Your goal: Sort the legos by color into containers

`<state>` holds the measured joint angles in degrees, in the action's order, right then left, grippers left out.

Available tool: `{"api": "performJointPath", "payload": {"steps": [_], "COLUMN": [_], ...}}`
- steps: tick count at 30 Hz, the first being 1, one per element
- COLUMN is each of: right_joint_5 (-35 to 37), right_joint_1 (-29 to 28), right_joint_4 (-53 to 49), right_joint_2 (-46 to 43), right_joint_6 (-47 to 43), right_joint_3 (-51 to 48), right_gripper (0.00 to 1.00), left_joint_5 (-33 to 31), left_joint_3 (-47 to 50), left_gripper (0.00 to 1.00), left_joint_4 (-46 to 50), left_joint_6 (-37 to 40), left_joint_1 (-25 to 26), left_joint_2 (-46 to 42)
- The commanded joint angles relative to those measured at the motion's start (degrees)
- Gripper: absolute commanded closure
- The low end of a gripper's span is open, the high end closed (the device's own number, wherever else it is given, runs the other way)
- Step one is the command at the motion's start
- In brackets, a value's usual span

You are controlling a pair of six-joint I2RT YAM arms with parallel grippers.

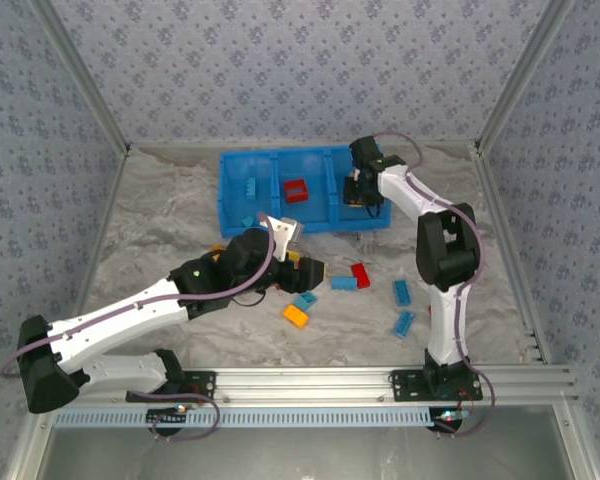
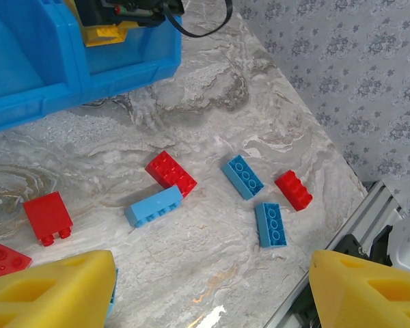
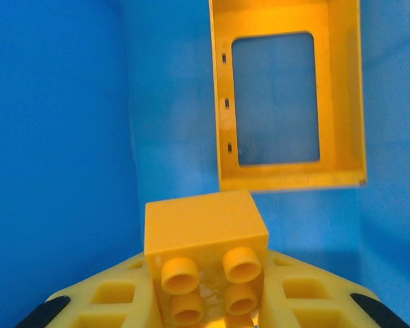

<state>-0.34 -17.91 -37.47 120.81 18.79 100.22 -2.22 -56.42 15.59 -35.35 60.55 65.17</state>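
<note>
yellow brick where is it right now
Right wrist view: the yellow brick is clamped in the right jaws, low centre, inside the bin's right compartment, near the yellow frame.

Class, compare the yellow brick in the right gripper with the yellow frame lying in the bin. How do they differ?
The brick is a solid block showing four studs; the frame is an open rectangle with the blue floor visible through its middle. The brick is clamped in the right gripper; the frame lies loose on the floor of the bin. Both are yellow, and blue bin surface lies around both.
</note>
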Motion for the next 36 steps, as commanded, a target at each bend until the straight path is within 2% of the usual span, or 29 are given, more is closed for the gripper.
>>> {"api": "performJointPath", "payload": {"steps": [1, 8, 15, 19, 25, 30, 36], "right_joint_5": [-5.8, -11.6, -11.1, -10.7, -6.6, -0.8, 3.7], "right_joint_1": [2.0, 3.9, 4.3, 4.2, 2.6, -0.3, -6.7], "right_joint_4": [1.8, -2.1, -1.9, -1.2, -1.4, 2.5, 6.0], "right_joint_2": [3.3, 11.8, 10.2, 4.5, -7.7, -23.3, -41.9], "right_joint_6": [-1.5, -3.5, -2.5, -2.6, -3.6, -2.8, -0.4], "right_joint_3": [5.8, 17.5, 16.5, 14.0, 8.3, -5.0, -23.2], "right_gripper": [0.76, 0.71, 0.49, 0.46, 0.48, 0.48, 0.46], "left_joint_5": [-0.4, -0.4, -1.2, -0.9, -2.1, -5.1, -6.0], "left_joint_3": [-2.1, -2.0, -3.4, -3.6, -5.1, -5.2, -1.9], "left_gripper": [0.25, 0.25, 0.25, 0.26, 0.26, 0.27, 0.28], "left_joint_4": [-1.6, -2.0, -0.6, 2.0, 9.7, 16.4, 18.4], "left_joint_6": [0.6, 0.5, 0.7, 2.0, 6.2, 5.1, 2.1], "left_joint_1": [0.4, 0.8, 1.2, 1.2, 1.1, 0.9, -0.1], "left_joint_2": [0.4, 1.7, 2.9, 4.1, 5.0, 4.5, 0.3]}}
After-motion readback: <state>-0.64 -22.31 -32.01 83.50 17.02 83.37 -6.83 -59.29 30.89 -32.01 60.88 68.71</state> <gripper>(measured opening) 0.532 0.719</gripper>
